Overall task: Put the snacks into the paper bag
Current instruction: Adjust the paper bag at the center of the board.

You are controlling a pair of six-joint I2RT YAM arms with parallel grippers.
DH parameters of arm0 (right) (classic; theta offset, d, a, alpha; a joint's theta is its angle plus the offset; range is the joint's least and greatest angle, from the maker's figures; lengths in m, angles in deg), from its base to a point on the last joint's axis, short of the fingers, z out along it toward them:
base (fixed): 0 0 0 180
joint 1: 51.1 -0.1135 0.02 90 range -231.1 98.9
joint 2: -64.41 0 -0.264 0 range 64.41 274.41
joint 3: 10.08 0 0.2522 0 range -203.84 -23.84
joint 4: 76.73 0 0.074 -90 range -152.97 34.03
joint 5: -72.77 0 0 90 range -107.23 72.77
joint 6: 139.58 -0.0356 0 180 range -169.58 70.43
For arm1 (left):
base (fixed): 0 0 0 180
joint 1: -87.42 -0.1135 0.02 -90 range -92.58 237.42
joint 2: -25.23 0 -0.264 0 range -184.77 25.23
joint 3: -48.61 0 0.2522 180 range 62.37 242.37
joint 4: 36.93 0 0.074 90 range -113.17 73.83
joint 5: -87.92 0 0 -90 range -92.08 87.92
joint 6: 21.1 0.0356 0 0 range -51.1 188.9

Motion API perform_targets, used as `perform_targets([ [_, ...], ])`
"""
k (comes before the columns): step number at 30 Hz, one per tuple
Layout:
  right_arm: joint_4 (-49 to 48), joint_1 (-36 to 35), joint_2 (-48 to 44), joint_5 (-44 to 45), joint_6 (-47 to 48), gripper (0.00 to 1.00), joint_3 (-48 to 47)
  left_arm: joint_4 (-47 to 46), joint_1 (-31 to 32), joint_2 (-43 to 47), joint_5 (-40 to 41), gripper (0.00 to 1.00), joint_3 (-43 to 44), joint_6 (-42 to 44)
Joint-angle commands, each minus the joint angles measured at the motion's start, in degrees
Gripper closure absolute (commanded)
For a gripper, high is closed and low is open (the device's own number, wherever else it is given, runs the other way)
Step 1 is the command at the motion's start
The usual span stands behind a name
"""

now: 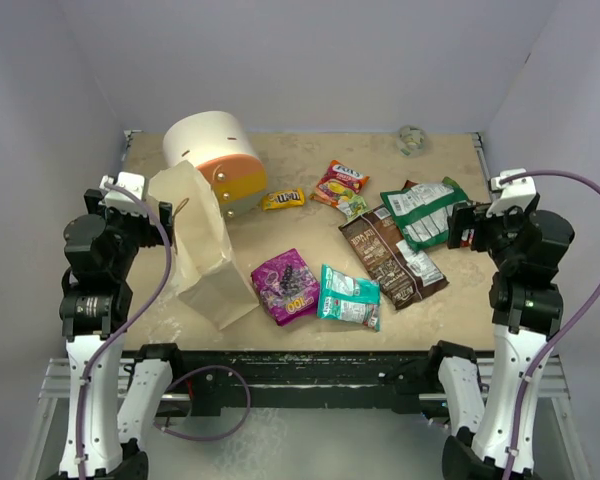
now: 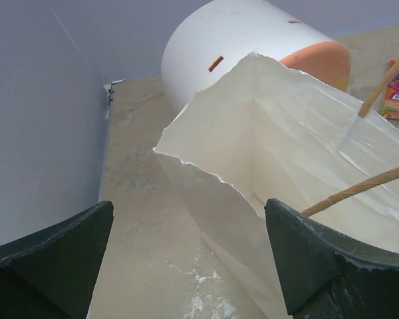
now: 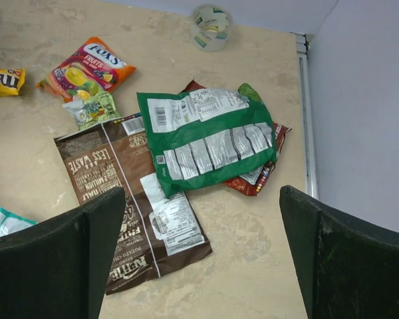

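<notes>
The paper bag [image 1: 205, 250] stands open at the left, its torn rim and string handles in the left wrist view [image 2: 253, 126]. My left gripper [image 2: 189, 266] is open, its jaws both outside the bag without pressing it; it sits by the bag's top [image 1: 145, 200]. The snacks lie on the table: purple [image 1: 285, 285], teal [image 1: 349, 296], dark brown [image 1: 392, 255], green-white [image 1: 425, 212], orange-red [image 1: 340, 182], yellow [image 1: 282, 199] and tiny green [image 1: 354, 206]. My right gripper [image 1: 467, 222] is open and empty above the table beside the brown packet [image 3: 120, 193] and green-white packet [image 3: 206, 136].
A white-and-orange cylinder [image 1: 215, 155] lies behind the bag. A small clear tape roll [image 1: 411, 139] sits at the back right. A red packet [image 3: 259, 179] lies partly under the green-white one. Walls enclose the table on three sides.
</notes>
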Motion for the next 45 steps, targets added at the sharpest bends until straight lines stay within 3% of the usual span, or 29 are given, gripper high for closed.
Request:
perform_targets([
  [1, -4.4, 0.7, -0.9, -3.1, 0.3, 0.00, 1.1, -3.7, -1.1, 1.2, -2.8, 0.01, -1.8, -0.3],
  [22, -5.0, 1.6, 1.2, -9.1, 2.8, 0.00, -2.1, -1.6, -2.5, -2.0, -5.8, 0.01, 6.1, 2.3],
  [31, -6.7, 1.7, 1.4, -15.3, 4.1, 0.00, -2.1, 13.0, -2.6, -2.9, -9.3, 0.01, 16.5, -1.3],
  [37, -8.1, 1.8, 2.0, -17.3, 4.1, 0.00, -0.9, 24.7, -2.6, -1.1, -3.0, 0.01, 24.6, 0.0],
  [45, -11.1, 1.8, 2.6, -20.4, 1.7, 0.00, 1.5, 30.2, -3.2, 1.2, 4.2, 0.01, 31.4, -0.8],
])
